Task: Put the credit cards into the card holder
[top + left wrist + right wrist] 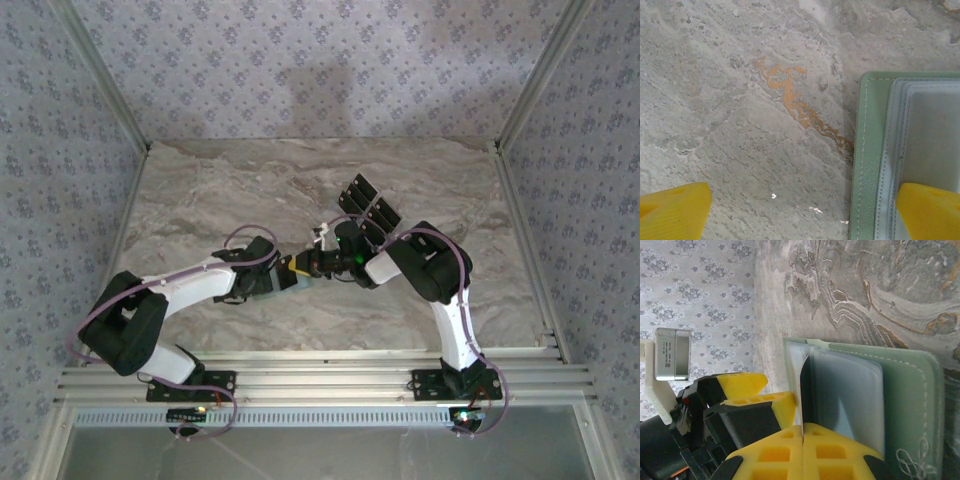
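Insertion seems in hand: our right gripper (803, 440) clamps a thin dark credit card (805, 390) edge-on against the open pale green card holder (910, 390) just ahead. Our left gripper (802, 212), spread wide, rests one finger on the holder. Next, we judge, the card needs easing into a pocket.

The table (220, 190) lies bare along its far strip and all down the left, with room to pass there. The middle is blocked: left gripper (800, 212) and right gripper (803, 435) meet tip to tip at the holder (867, 160) (the left spread wide, the right pinched on a card (804, 385) standing edge-on in it). Dark cards (366, 206) lie just behind the right arm (440, 272), and posts (100, 75) hem both sides.
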`<state>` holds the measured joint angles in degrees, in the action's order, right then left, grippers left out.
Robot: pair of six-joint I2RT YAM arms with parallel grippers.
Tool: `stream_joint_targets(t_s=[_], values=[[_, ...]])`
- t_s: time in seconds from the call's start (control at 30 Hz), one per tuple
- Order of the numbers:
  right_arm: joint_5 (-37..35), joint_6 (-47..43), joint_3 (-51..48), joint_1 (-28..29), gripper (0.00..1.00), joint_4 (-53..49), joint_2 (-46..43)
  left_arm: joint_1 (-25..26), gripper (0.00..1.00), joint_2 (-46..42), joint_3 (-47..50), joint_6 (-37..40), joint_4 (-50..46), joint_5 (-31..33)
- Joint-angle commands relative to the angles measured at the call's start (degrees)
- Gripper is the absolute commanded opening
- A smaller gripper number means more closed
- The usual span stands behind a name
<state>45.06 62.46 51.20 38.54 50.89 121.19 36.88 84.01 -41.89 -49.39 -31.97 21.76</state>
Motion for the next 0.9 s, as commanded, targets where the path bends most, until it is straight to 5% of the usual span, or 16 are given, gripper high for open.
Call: stream_joint_targets(t_s=[0.0,0.87], values=[[2.59,2.48,1.71,1.58,0.0,2.45,2.25,0.51,0.97,0.64,1.67,-0.1,-2.77,-1.78],[-9.29,0.53,-12.51,-0.44,0.0,-2.55,-3.4,-2.5,0.97,1.31,-2.75,5.97,-6.57,0.26]])
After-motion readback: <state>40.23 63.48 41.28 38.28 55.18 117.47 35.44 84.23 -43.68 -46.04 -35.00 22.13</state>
